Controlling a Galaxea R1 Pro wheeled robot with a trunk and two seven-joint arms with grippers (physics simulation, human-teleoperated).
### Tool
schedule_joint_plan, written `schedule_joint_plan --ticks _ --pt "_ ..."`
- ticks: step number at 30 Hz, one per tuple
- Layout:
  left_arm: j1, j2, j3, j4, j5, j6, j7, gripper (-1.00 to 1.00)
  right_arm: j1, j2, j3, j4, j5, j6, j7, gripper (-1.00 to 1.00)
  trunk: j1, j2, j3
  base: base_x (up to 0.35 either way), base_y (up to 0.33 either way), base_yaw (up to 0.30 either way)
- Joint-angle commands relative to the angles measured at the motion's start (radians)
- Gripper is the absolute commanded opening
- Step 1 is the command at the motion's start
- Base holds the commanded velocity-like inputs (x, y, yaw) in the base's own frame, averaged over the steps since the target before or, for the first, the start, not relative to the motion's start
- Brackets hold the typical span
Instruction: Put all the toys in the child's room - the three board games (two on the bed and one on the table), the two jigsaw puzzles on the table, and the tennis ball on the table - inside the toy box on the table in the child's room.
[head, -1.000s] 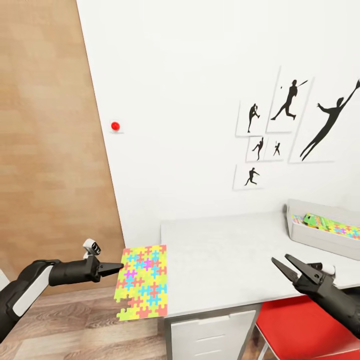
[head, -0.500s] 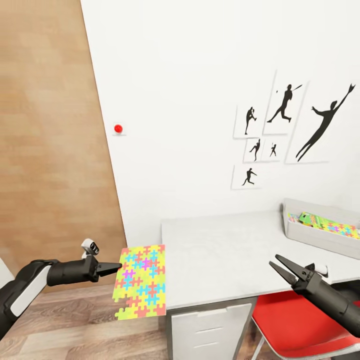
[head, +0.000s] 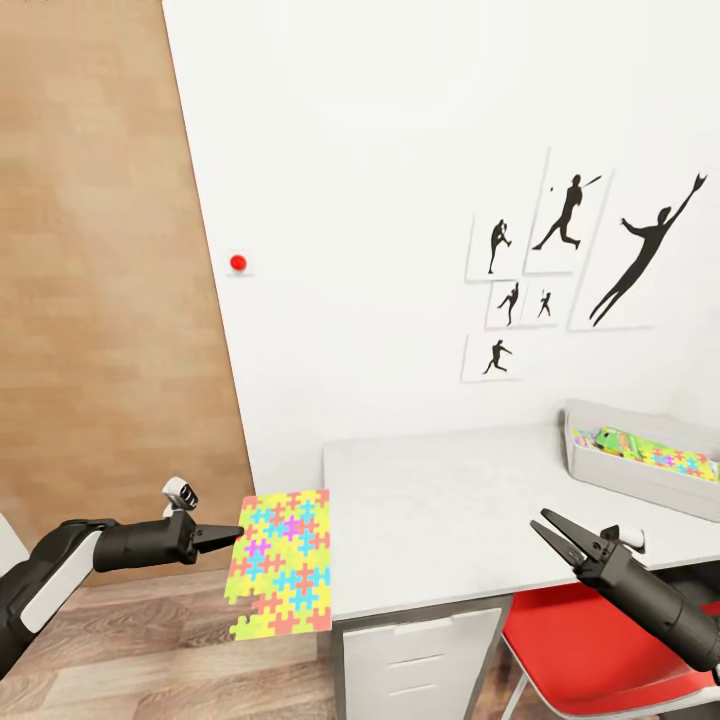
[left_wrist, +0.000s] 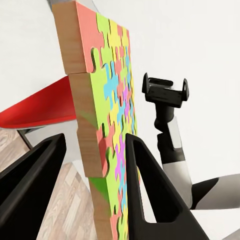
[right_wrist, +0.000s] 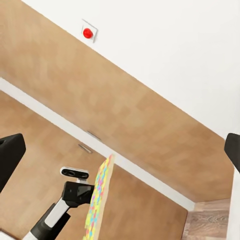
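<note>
One puzzle gripped at the desk's left end, right gripper spread and empty

You are holding the jigsaw puzzle (head: 283, 563) in your left gripper (head: 232, 537), its two black fingers (left_wrist: 150, 195) closing on either face of the panel at its left edge. In the left wrist view you are seeing the puzzle (left_wrist: 107, 135) edge-on, its wooden side and bright interlocking face standing between the fingers. The panel is hanging off the left end of the desk (head: 440, 510), tilted, with its right edge just beside the desk's front-left corner; whether it is touching the top cannot be told. Below it the wood-plank floor (head: 150, 660) is showing.

Your right gripper (head: 553, 535) is hovering over the front edge of the desk toward its right end, jaws spread wide and holding nothing. In the right wrist view you are looking past its fingertips (right_wrist: 10, 155) toward your left arm and the puzzle (right_wrist: 97, 200), seen thin and edge-on against a wooden wall panel (right_wrist: 100, 115) beside a white wall carrying a red button (right_wrist: 88, 33).

At the desk's far-right corner the toy box (head: 630, 470) is sitting with a green-edged board game (head: 625, 442) and another bright puzzle (head: 685, 462) already lying inside it. A red chair (head: 590, 650) is standing under the desk's right end, beside white drawers (head: 420, 660). Black athlete silhouettes (head: 570, 270) are hanging on the white wall behind.
</note>
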Motion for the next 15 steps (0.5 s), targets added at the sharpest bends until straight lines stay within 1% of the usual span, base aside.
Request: schedule_joint_plan --ticks 1,15 --pt "-0.001 0.001 -0.003 0.000 0.002 0.006 -0.002 -1.00 -0.001 0.000 -0.001 0.000 0.002 0.004 0.004 1.00 -0.004 0.006 0.002 0.000 0.000 0.000" --pt "-0.001 0.001 -0.002 0.000 0.001 0.006 -0.001 -1.00 -0.001 0.002 -0.001 0.000 0.002 0.004 0.000 1.00 -0.057 0.104 0.045 0.000 0.000 0.000"
